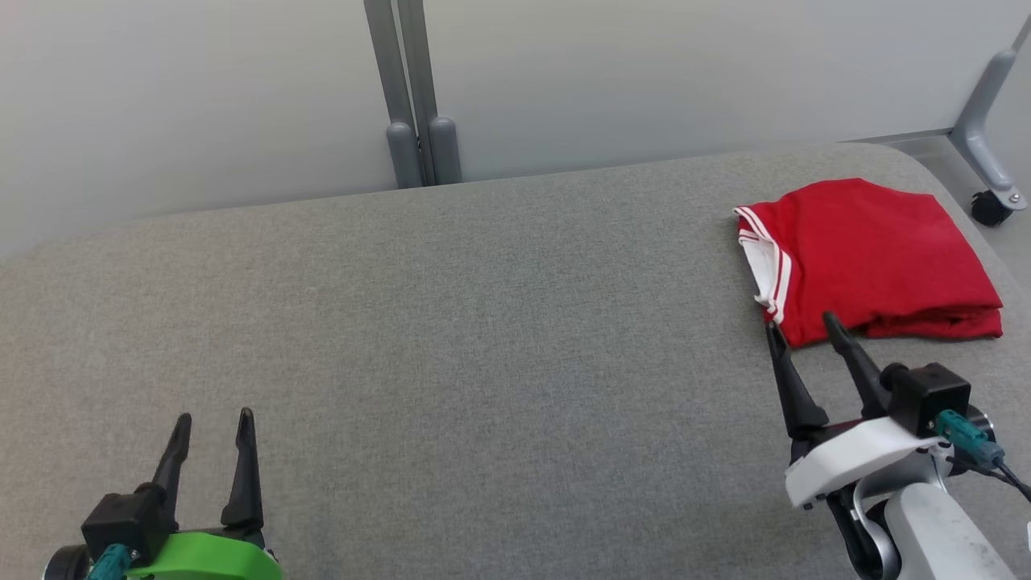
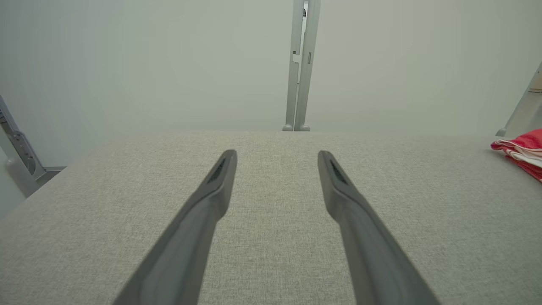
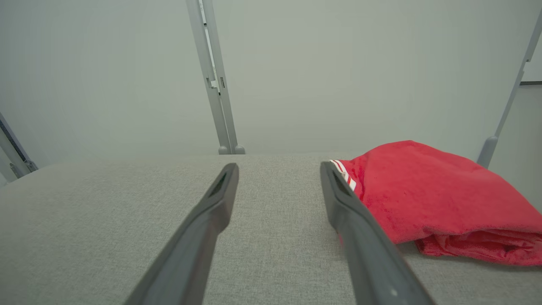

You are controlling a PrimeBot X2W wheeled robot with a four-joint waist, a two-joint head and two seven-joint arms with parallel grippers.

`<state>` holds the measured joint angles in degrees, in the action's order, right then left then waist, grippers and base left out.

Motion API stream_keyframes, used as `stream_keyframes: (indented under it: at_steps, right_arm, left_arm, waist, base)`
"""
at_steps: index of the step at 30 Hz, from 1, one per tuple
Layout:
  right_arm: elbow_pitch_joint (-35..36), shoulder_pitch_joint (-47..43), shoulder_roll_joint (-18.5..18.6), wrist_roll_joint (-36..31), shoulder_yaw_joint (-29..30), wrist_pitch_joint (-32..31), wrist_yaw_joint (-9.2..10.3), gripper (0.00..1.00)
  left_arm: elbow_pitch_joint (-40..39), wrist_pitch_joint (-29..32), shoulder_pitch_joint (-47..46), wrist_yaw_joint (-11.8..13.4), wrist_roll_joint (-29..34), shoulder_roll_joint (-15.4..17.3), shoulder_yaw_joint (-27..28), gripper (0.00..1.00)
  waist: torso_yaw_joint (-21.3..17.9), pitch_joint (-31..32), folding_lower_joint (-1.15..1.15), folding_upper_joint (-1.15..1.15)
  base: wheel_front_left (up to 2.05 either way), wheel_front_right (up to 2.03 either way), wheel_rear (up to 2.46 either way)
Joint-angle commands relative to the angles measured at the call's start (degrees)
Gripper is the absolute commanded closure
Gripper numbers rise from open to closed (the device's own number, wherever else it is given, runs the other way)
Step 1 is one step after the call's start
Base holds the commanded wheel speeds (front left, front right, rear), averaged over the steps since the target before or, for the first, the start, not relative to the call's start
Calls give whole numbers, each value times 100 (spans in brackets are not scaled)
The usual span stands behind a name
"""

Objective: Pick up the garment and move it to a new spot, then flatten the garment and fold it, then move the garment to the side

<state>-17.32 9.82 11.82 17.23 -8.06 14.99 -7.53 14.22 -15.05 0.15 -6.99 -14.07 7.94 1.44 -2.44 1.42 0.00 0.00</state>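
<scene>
Standing spread and empty at lower left, the left gripper (image 1: 214, 417) points across the grey table (image 1: 483, 322). At far right lies the folded red garment (image 1: 870, 250), the right gripper (image 1: 801, 322) released, empty, at its near-left corner.

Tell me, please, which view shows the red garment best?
The head view: the whole garment lies folded on the grey surface, striped trim showing. The right wrist view shows most of it, partly behind a finger; the left wrist view catches one edge.

Red garment (image 1: 874, 254) folded; lying flat at the surface's right
</scene>
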Motion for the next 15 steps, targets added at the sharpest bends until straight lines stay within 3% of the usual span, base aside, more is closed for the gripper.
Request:
stream_keyframes:
  at_steps: [1, 15]
  right_arm:
    - [-24, -27, -18, 4, -4, -1, 0, 100]
    - [-61, -174, -202, 1171, 216, -346, 1, 100]
  left_arm:
    - [33, 3, 16, 0, -1, -8, -3, 100]
    - [156, 386, -66, -8, -1209, -119, 93, 100]
  waist:
    - [0, 0, 0, 0]
    - [23, -14, 0, 0]
  base:
    - [0, 0, 0]
    - [0, 0, 0]
